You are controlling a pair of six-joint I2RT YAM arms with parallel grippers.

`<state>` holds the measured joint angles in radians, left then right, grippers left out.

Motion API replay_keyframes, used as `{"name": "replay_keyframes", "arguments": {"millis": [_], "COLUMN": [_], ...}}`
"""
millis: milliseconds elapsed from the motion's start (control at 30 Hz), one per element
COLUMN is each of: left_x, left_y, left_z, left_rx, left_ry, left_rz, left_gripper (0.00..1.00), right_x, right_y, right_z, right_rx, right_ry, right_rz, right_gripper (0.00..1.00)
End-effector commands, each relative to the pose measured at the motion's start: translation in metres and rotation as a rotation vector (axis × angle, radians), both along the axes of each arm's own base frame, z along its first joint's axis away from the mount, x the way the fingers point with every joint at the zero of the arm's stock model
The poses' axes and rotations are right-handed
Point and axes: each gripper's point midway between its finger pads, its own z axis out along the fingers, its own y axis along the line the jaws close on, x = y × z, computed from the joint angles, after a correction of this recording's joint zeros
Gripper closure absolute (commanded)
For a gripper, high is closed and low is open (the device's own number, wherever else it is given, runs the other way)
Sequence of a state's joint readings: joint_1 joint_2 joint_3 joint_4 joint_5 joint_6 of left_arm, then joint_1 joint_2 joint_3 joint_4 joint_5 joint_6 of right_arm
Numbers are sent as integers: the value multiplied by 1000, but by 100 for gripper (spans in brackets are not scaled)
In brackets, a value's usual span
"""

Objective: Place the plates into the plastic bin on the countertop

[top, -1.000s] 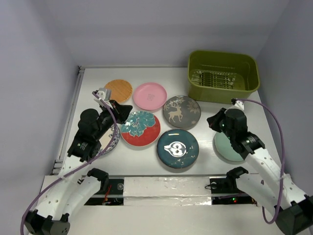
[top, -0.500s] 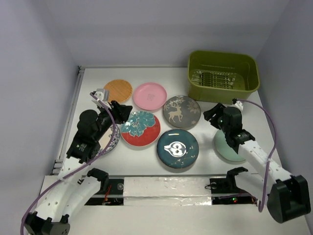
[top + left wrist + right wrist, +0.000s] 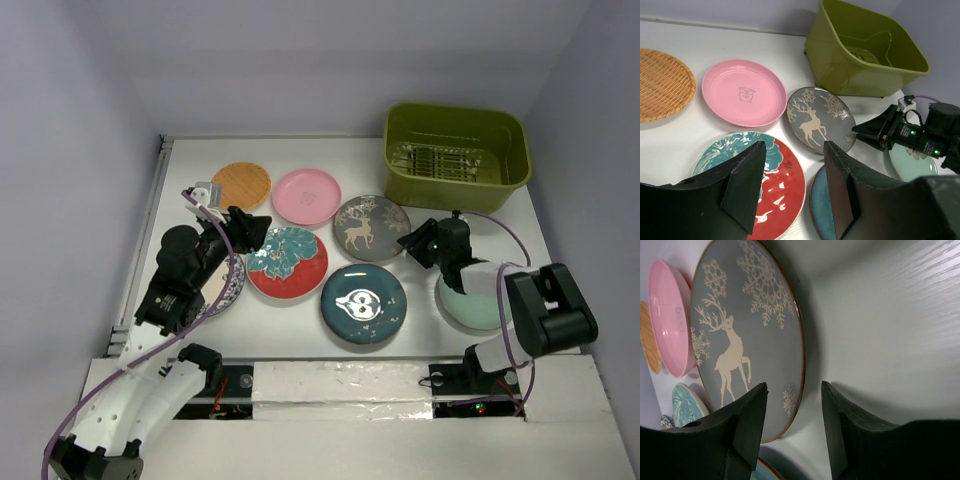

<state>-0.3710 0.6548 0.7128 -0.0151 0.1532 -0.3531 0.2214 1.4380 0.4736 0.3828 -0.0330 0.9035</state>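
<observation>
Several plates lie on the white countertop (image 3: 310,340): wood-tan (image 3: 242,185), pink (image 3: 306,196), grey deer (image 3: 372,228), red-teal floral (image 3: 287,262), dark teal (image 3: 363,303), mint green (image 3: 470,302). A blue-rimmed plate (image 3: 228,287) is mostly hidden under my left arm. The olive plastic bin (image 3: 456,190) stands at the back right with no plate in it. My left gripper (image 3: 794,145) hangs open above the floral plate (image 3: 775,170). Low beside the deer plate (image 3: 740,325), my right gripper (image 3: 793,385) is open, and the plate's near rim lies between its jaws.
A wire rack (image 3: 445,160) sits inside the bin. A metal rail (image 3: 150,230) runs along the countertop's left edge. Grey walls close in the back and both sides. My right arm lies over the mint plate.
Both grippers have gone from shut to open. My right gripper has swung left and down from above the mint plate to the deer plate's right rim. The left arm has hardly moved.
</observation>
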Motion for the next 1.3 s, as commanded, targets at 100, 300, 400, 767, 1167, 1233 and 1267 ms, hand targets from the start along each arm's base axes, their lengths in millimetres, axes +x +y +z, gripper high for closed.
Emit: {"name": "replay_keyframes", "arguments": {"millis": [100,300,400,767,1167,1233,1267], "left_x": [0,-1,-1,-3,-6,-6,-6], "left_y": [3,-1,-1,0,1,1,1], "left_z": [13,13,12,16,22,23,23], "left_rx": [-12,-11,-9,-15,-22,-24,-25], "left_ry": [-50,-49,-49,-63,-81,-84,-84], "left_rz": [8,-6,-7,-7,-9,-9,-10], "left_gripper": [53,53,53,54,54,54,54], "right_x": [20,23,26,0,-63,-70,-70], "right_y": [17,17,14,-5,8,6,6], "right_z": [5,-8,-9,26,212,257,271], "right_rx": [134,168,164,125,82,89,86], "right_ry": [-85,-110,-104,-189,-473,-580,-613], "right_rz": [12,-14,-35,-80,158,165,164], "right_gripper": [47,56,61,100,100,100,100]}}
